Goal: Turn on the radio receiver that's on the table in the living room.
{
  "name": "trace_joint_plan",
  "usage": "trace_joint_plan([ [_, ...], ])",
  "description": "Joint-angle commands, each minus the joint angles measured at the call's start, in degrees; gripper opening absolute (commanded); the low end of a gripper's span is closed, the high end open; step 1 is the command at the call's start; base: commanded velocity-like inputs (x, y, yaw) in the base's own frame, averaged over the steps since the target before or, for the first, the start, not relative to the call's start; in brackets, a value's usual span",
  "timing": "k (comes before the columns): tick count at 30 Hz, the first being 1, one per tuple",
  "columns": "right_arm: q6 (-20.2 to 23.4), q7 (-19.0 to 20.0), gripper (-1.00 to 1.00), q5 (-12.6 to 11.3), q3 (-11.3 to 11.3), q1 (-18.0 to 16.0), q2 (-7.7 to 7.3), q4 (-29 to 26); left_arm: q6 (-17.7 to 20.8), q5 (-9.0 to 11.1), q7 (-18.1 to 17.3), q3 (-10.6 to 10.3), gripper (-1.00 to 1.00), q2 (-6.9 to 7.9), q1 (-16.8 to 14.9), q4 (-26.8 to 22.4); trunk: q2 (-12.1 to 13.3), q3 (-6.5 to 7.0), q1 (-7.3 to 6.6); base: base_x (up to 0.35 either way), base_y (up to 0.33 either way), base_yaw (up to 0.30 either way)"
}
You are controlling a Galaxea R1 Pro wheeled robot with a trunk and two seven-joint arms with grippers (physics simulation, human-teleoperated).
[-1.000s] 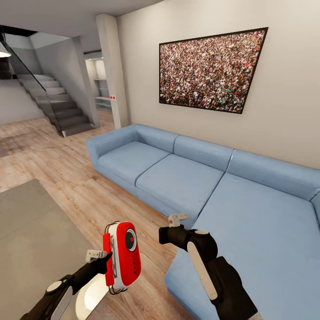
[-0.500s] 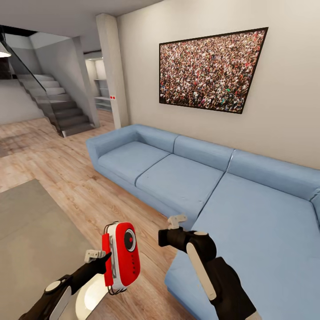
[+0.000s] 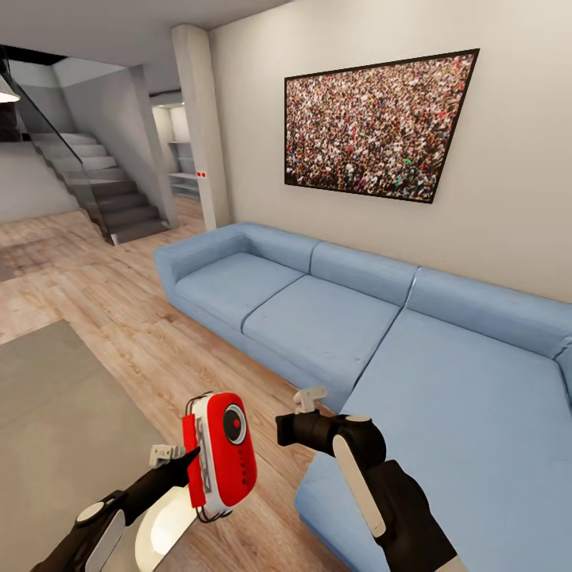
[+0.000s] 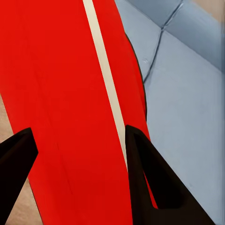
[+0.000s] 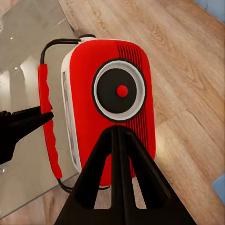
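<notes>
Radio receiver (image 3: 225,458) first: it hangs in the air in the left gripper (image 3: 184,465), upright, its red face with the round black dial turned toward the right arm. It is above the near right corner of the table (image 3: 56,413), partly over the wood floor (image 3: 103,294) between that corner and the light-blue sofa (image 3: 334,318). The left gripper's dark fingers (image 4: 154,187) are closed against the red handle grip on either side (the left wrist view is nearly all glossy red with one pale stripe), so the receiver is firmly held and clear of the grey top.

Just beside it, the right gripper (image 3: 306,409) points at the receiver's face without touching it. In the right wrist view its two black fingers (image 5: 117,187) lie pressed together into a single wedge, empty, the tip just below the dial and its small red centre button. The thin black wire handle (image 5: 58,44) loops off the receiver's side nearest the table.

Behind the sofa, a black-framed crowd photograph (image 3: 377,127) hangs on the beige wall, and a staircase (image 3: 103,191) rises at the far left.
</notes>
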Motion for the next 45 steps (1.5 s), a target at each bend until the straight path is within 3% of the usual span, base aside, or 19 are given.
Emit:
trace_joint_plan([
  [1,0.0,0.0,-1.00,0.0,0.0,0.0,0.02,0.0,-0.1,0.3,0.0,0.1,-1.00,0.00,0.0,-0.1,0.0,0.00,0.00,0.000,0.000,0.000],
  [14,0.0,-1.5,-1.00,0.3,-0.1,0.0,0.09,-0.1,0.0,0.4,-0.2,0.1,-1.00,0.09,0.0,-0.1,0.0,0.00,0.00,0.000,0.000,0.000],
  [19,0.0,-5.4,-1.00,0.3,-0.1,0.0,0.10,-0.1,0.0,0.4,-0.1,0.1,-1.00,0.09,0.0,-0.1,0.0,0.00,0.00,0.000,0.000,0.000],
  [24,-0.3,-12.1,-1.00,0.4,-0.2,0.0,0.19,-0.2,0.1,0.4,-0.1,0.1,-1.00,0.09,-0.1,-0.1,0.0,0.00,0.00,0.000,0.000,0.000],
  [26,-0.3,-13.1,-1.00,0.4,-0.2,0.0,0.81,-0.2,0.1,0.4,-0.1,0.1,-1.00,0.09,-0.1,-0.1,0.0,0.00,0.00,0.000,0.000,0.000],
  [29,-0.3,-13.7,-1.00,0.3,-0.2,0.0,1.77,-0.2,0.1,0.4,-0.1,0.1,-1.00,0.16,-0.1,-0.1,0.0,0.00,0.00,0.000,0.000,0.000],
  [45,-0.5,-13.3,-1.00,0.2,0.3,0.0,1.82,-0.2,0.1,0.4,-0.3,0.2,-1.00,0.18,-0.1,-0.1,0.0,0.00,0.00,0.000,0.000,0.000],
])
